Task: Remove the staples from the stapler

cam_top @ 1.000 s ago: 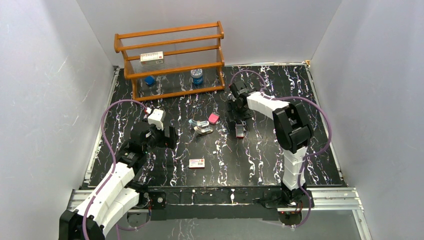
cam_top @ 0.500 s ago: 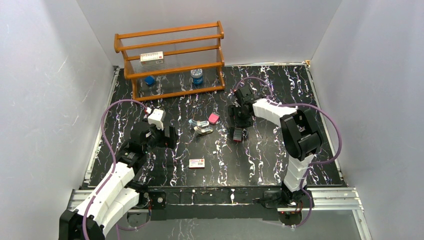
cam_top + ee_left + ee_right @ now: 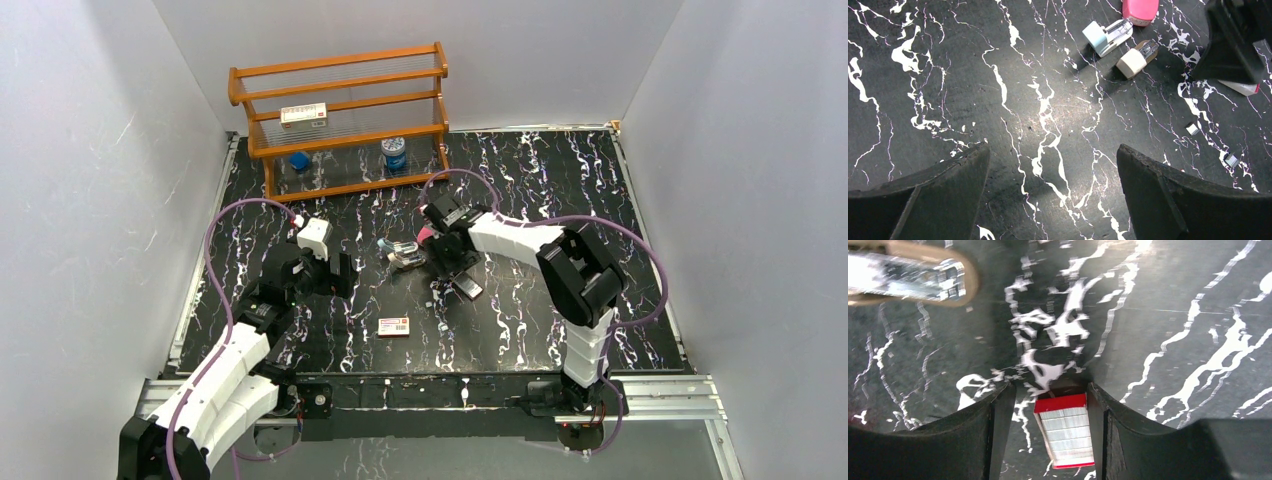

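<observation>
The right gripper (image 3: 462,287) has been swung left, close beside the stapler (image 3: 404,254), fingers clamped on a red-edged staple box (image 3: 1066,431). The left gripper (image 3: 1053,192) is held wide open, empty. Black white-veined tabletop (image 3: 540,310), white walls, wooden rack (image 3: 340,120) behind.

The left gripper (image 3: 1053,192), jaws apart, hangs over dark marbled table (image 3: 998,115) near the stapler (image 3: 1106,36).

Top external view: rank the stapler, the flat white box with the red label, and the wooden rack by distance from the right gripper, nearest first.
1. The stapler, just left of the right gripper.
2. The flat white box, nearer the arm bases, to the left.
3. The wooden rack, at the table's far edge.
</observation>
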